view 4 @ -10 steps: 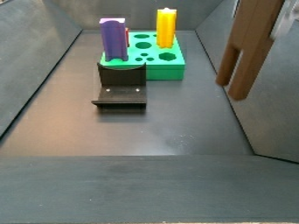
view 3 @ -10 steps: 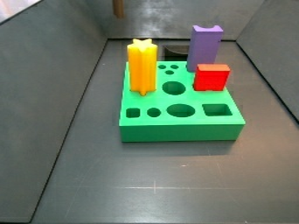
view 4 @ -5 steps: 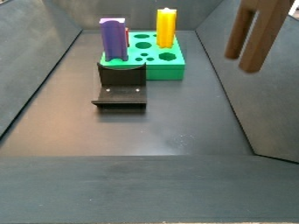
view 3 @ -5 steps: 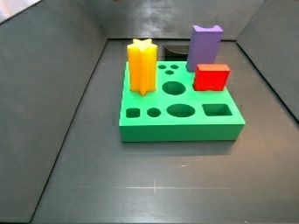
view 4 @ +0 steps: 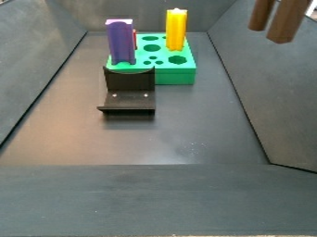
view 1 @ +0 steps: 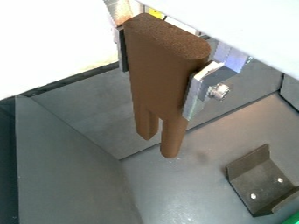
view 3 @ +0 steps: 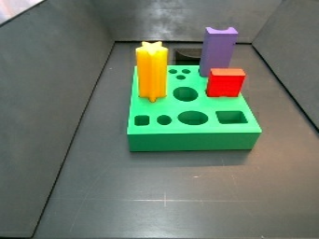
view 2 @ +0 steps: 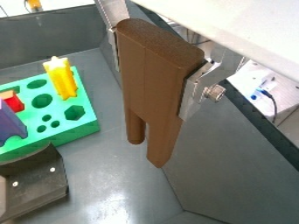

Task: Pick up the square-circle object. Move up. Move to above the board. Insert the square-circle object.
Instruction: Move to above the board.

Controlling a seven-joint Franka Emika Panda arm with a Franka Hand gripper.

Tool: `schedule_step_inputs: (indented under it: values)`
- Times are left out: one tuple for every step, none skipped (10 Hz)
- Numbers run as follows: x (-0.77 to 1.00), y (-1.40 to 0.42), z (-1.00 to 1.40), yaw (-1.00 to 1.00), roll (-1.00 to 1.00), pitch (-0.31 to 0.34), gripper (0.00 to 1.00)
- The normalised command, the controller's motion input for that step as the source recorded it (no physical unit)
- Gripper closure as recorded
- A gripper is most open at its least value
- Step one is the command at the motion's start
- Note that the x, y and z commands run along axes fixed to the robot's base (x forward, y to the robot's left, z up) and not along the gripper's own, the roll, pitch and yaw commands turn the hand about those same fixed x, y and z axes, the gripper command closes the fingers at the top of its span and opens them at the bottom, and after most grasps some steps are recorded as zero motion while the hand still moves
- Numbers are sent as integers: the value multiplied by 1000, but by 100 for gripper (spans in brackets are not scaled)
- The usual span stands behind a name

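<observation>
Gripper (view 1: pixel 160 63) clamped on one square-circle object (view 1: pixel 159 83), high off floor — board (view 3: pixel 193 119) holds three pegs.

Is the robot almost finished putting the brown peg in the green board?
Not yet. Picking up looks done: in both wrist views the gripper is shut on the square-circle object, legs hanging down. Lifting is in hand: a side view shows only the legs high at the top edge, off to the side of the board. Moving above the board and inserting are left.
</observation>
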Motion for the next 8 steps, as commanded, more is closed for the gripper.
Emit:
schedule_step_inputs:
  values:
    - [270, -1000, -21, 1000, 54, 31, 100]
    - [269, -1000, -20, 1000, 56, 30, 100]
    - [268, -1000, -22, 1000, 42, 25, 100]
    - [269, -1000, -22, 1000, 48, 27, 100]
    - [273, -1000, -23, 1000, 55, 29, 100]
    - [278, -1000, -23, 1000, 47, 30, 100]
    - [285, -1000, -22, 1000, 57, 34, 100]
    - [289, -1000, -22, 1000, 56, 37, 100]
